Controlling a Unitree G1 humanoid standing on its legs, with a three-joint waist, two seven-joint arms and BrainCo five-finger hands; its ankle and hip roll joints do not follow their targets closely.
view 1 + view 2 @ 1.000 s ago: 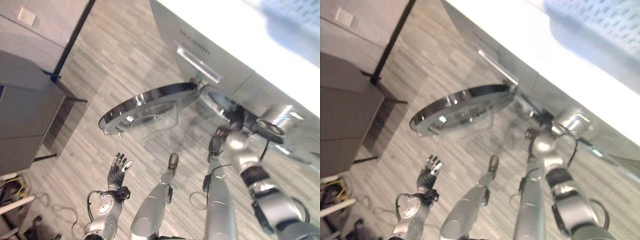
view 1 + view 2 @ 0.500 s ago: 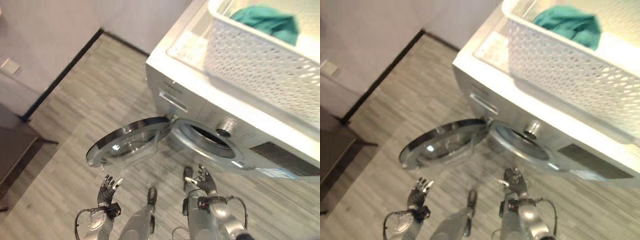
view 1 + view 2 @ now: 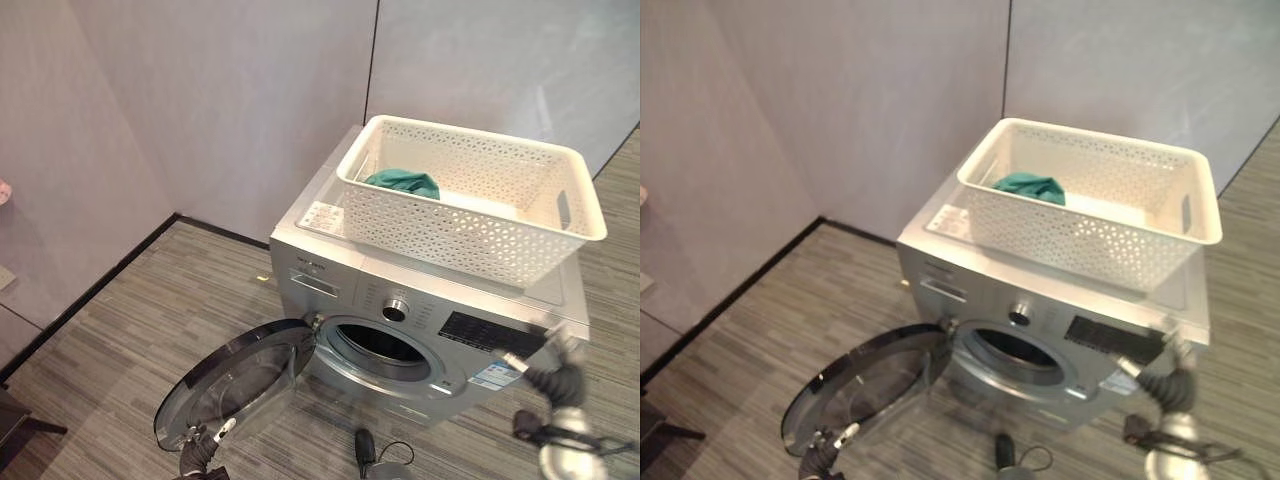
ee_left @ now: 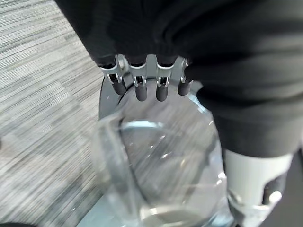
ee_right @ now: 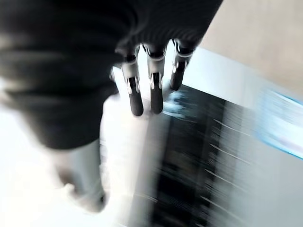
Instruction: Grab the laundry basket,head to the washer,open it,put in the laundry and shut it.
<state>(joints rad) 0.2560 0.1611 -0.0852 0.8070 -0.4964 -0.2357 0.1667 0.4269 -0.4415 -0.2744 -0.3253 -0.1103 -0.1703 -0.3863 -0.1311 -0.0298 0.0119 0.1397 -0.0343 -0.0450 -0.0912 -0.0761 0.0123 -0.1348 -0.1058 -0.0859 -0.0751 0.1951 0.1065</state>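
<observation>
Standing open, washer door [image 3: 240, 385] juts beside left hand [image 4: 147, 82].

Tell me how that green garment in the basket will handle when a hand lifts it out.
The green garment lies crumpled in a corner of the white laundry basket, so it is probably floppy and will drape and dangle rather than hold its shape. It looks small, likely light. Hanging folds might snag on the basket's perforated walls.

— Where's the laundry basket [image 3: 475, 205]?
— On top of the silver washer [image 3: 400, 335]; white, perforated, upright; teal laundry [image 3: 402, 183] inside.
— And the door [image 3: 235, 380]?
— Swung wide open; drum dark.
</observation>
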